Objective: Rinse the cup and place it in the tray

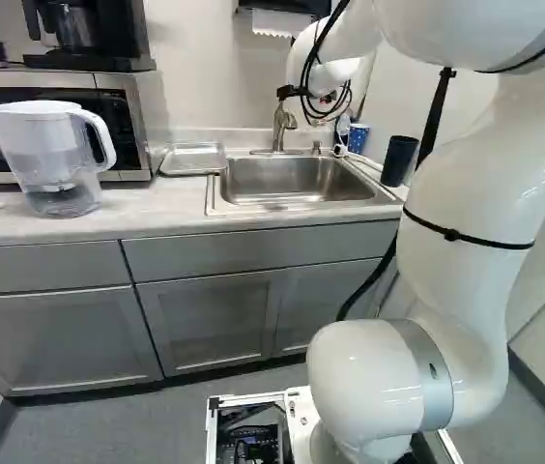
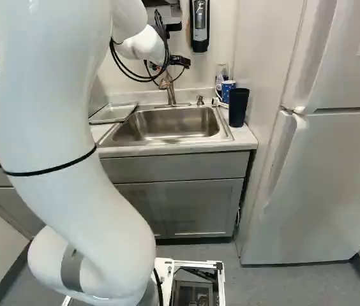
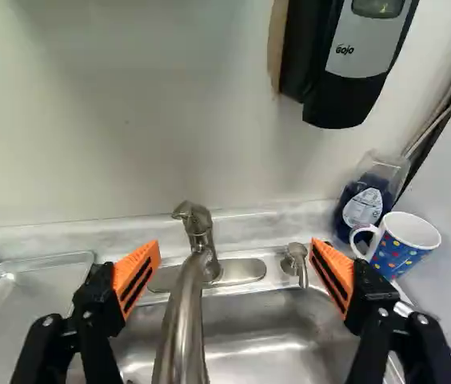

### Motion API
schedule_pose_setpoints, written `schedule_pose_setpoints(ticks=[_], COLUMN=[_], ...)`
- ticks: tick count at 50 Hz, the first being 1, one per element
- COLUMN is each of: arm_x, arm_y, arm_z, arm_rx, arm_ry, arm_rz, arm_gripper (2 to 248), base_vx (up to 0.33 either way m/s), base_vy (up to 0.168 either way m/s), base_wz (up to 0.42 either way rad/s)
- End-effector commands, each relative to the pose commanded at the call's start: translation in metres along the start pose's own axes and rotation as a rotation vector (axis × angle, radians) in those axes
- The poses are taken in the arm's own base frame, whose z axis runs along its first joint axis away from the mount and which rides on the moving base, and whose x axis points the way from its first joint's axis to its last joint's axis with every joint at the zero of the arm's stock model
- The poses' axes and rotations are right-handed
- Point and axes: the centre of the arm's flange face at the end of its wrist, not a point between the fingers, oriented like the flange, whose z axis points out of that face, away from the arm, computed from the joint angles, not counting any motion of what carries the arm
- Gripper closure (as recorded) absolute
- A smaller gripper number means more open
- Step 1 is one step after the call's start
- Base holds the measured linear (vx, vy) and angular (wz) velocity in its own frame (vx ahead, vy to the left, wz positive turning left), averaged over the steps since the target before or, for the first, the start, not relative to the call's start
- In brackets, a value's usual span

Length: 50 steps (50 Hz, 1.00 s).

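Note:
Above the sink (image 2: 167,131), the black gripper (image 2: 180,61) is partly hidden by the arm's wrist in the right base view. The wrist view shows the gripper (image 3: 235,252) open wide and empty, the faucet (image 3: 184,320) showing between its fingers. A white mug with a dotted blue pattern (image 3: 399,254) stands beyond the orange-padded finger farther from the tray, at the sink's back corner. A dark tumbler (image 2: 238,107) stands upright nearer the counter's edge; which of the two is the cup, I cannot tell. The metal tray (image 1: 193,159) lies on the counter beside the sink.
A blue soap bottle (image 3: 365,204) stands by the mug, below a wall dispenser (image 3: 361,56). The small sink-side pump (image 3: 296,262) rises near the faucet. A water pitcher (image 1: 52,155) stands before the microwave (image 1: 123,101). The fridge (image 2: 323,185) borders the counter.

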Motion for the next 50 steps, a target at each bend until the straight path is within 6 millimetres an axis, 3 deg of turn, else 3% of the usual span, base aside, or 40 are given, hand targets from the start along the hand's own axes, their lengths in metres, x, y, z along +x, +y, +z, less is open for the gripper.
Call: schedule_pose_setpoints(ticks=[50], arm_x=[0.009], arm_y=[0.001], arm_z=[0.064], arm_rx=[-0.001], arm_ry=[-0.063], arm_rz=[0.000], arm_gripper=[3], base_vx=[0.000], base_vy=[0.000], base_wz=[0.000])
